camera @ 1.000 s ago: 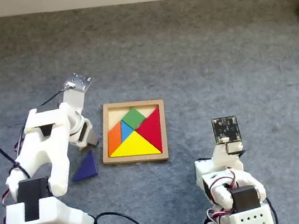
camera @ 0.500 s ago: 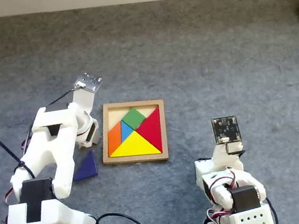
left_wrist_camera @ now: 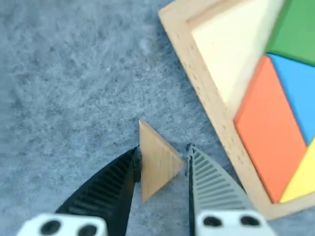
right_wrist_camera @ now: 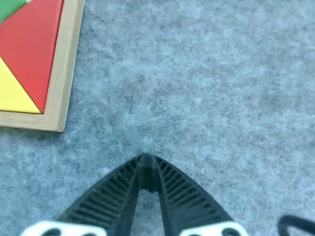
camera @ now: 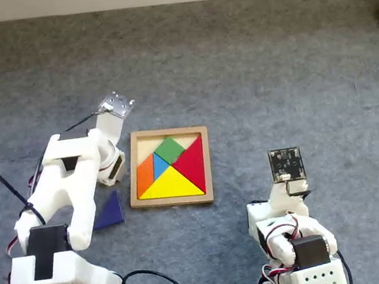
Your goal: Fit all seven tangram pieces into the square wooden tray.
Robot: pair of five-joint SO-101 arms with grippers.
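Your left gripper [left_wrist_camera: 162, 149] clamps a wooden triangle [left_wrist_camera: 156, 167] just left of the tray [camera: 163, 131]; your right gripper [right_wrist_camera: 146, 158] is pinched together.

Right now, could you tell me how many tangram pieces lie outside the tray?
2: a tan triangle gripped in the left hand beside the tray, and a dark blue triangle on the carpet.
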